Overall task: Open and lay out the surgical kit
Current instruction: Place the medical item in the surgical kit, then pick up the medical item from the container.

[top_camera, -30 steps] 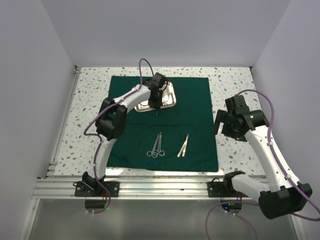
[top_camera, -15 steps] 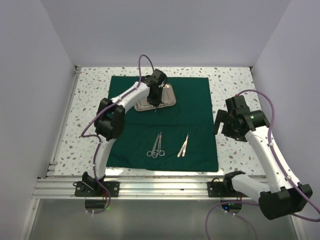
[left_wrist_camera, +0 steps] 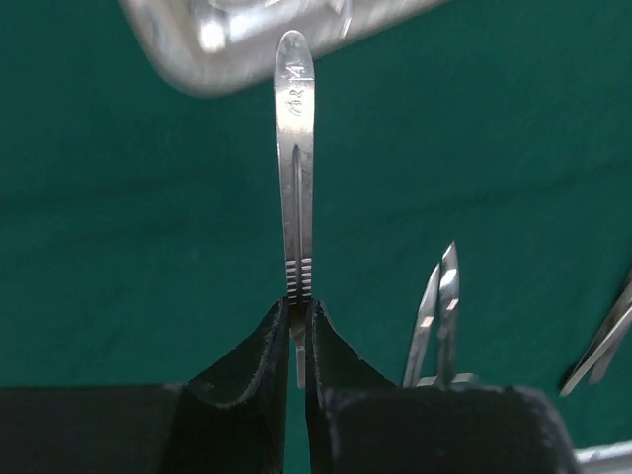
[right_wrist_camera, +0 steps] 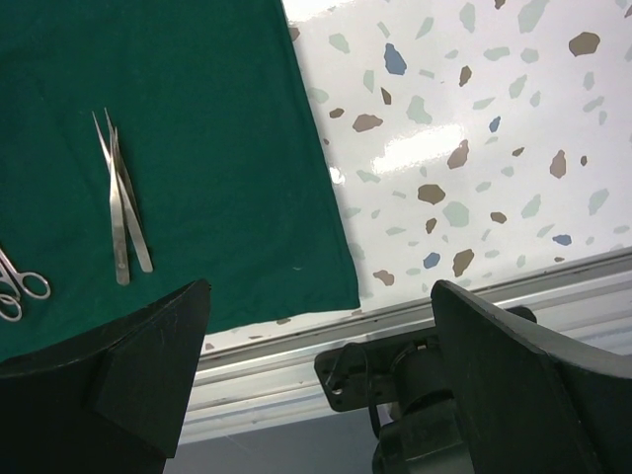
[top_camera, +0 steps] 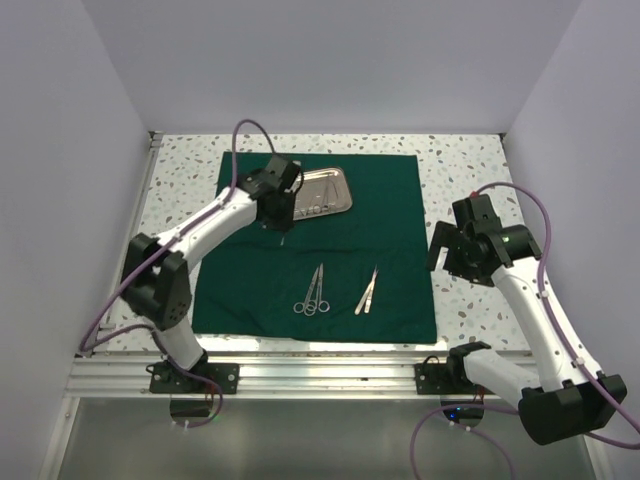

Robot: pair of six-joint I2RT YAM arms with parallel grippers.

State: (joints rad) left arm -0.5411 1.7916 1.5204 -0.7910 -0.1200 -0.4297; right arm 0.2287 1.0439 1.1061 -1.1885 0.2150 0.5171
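The dark green drape (top_camera: 390,215) lies spread flat on the table. The steel tray (top_camera: 322,192) sits on its far part and shows at the top of the left wrist view (left_wrist_camera: 237,49). My left gripper (top_camera: 283,218) is shut on a slim flat steel instrument (left_wrist_camera: 296,168) and holds it above the drape, just near-left of the tray. Scissors (top_camera: 313,290) and tweezers (top_camera: 367,290) lie side by side on the near part of the drape. My right gripper (top_camera: 447,255) is open and empty above the drape's right edge; its view shows the tweezers (right_wrist_camera: 120,202).
The speckled white table (top_camera: 470,170) runs around the drape. An aluminium rail (top_camera: 330,375) with both arm bases lines the near edge. White walls close in the left, far and right sides.
My left gripper has moved off the tray, leftward and toward the near side, carrying the steel instrument; its elbow swung far left. The right arm has barely moved.
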